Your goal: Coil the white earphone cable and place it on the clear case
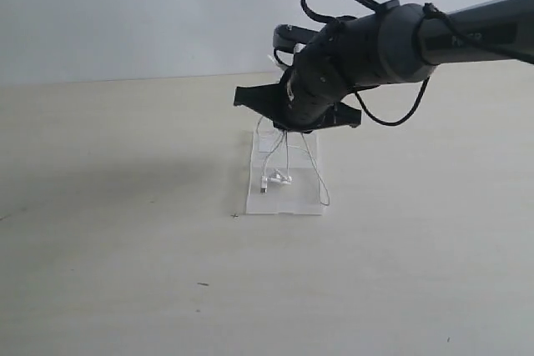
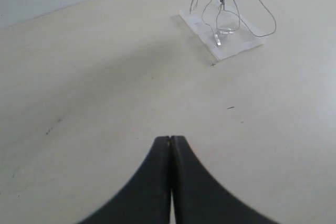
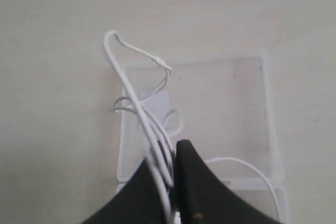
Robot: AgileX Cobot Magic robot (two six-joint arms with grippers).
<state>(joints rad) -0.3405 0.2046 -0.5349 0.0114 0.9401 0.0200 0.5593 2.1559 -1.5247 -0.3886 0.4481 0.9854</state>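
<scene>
The clear case [image 1: 284,199] lies flat on the tabletop [image 1: 125,248], about in the middle of its width and somewhat closer to the far edge than to the near edge. The right gripper [image 1: 288,127] hangs directly above the case, with its fingers pointing down to it. In the right wrist view the right gripper [image 3: 172,163] is closed almost fully, and several strands of the white earphone cable [image 3: 123,74] are pinched together between its two fingers. From this grip the cable [image 1: 315,174] falls down in loose loops onto the case. Its small white ends rest on the transparent surface, close to the middle of the case. One thin loop comes down to the right edge of the case, and in the left wrist view this loop [image 2: 265,11] reaches out a little over that edge. Under the strands, a small white label [image 3: 157,103] shows through the case [image 3: 226,103]. The left gripper [image 2: 170,139] is well apart from the case [image 2: 239,45], above the bare tabletop on the left side. Its two fingers are pressed together with no gap between them, and it has hold of nothing.
</scene>
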